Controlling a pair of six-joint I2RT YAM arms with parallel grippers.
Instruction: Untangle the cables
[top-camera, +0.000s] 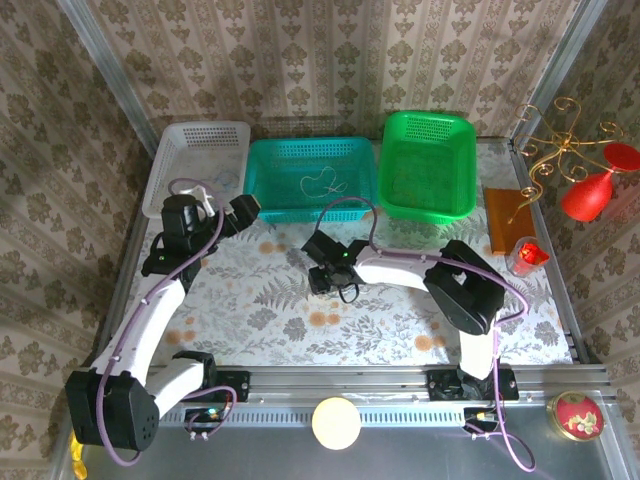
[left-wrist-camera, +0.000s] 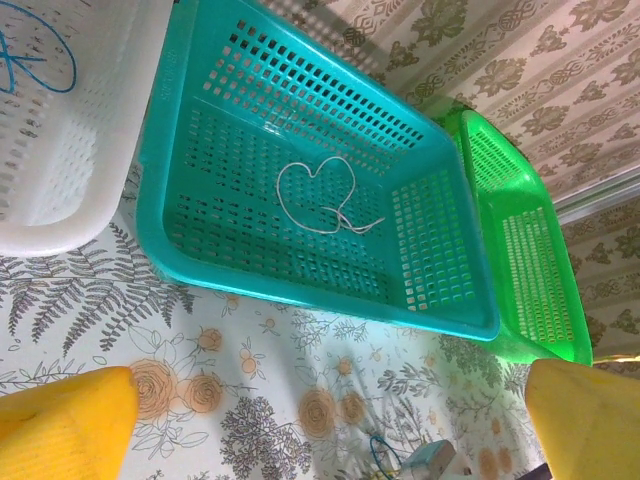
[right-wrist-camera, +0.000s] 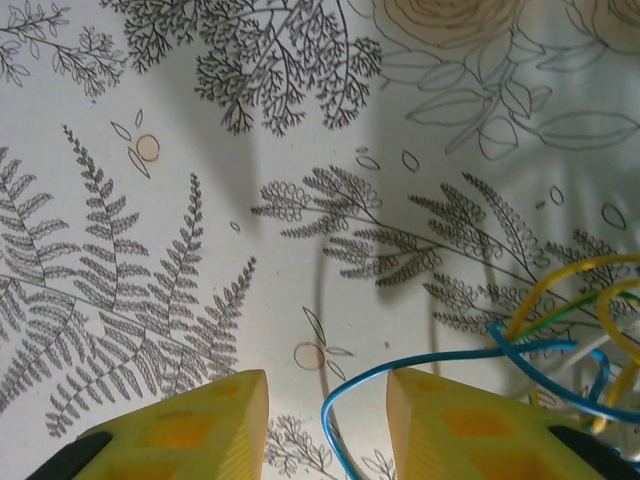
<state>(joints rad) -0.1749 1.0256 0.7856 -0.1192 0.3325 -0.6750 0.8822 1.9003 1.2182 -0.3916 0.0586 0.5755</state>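
The right pincer (right-wrist-camera: 325, 400) points down at the bench (right-wrist-camera: 150, 250). Its yellow fingers (right-wrist-camera: 200, 425) stand partly apart with cloth between them, clamped on nothing. A blue cable (right-wrist-camera: 430, 362) loops through the gap close to one finger and runs into a tangle of cables (right-wrist-camera: 560, 330), blue and yellow, lying just beside that finger. Seen from above, this arm reaches leftward to mid-bench from an elbow folded over its base. The left pincer (left-wrist-camera: 325, 430) is spread wide and holds nothing. It hovers at the near left corner of the teal basket (left-wrist-camera: 160, 150), on an arm that rises from a low elbow at the near left edge, the wrist turned rightward. A whitish cable (left-wrist-camera: 335, 215) lies looped on the teal basket's floor. A second blue cable (left-wrist-camera: 74, 60) lies in the white basket (left-wrist-camera: 90, 200) to its left. The green basket (left-wrist-camera: 520, 250) touches the teal basket's other side.
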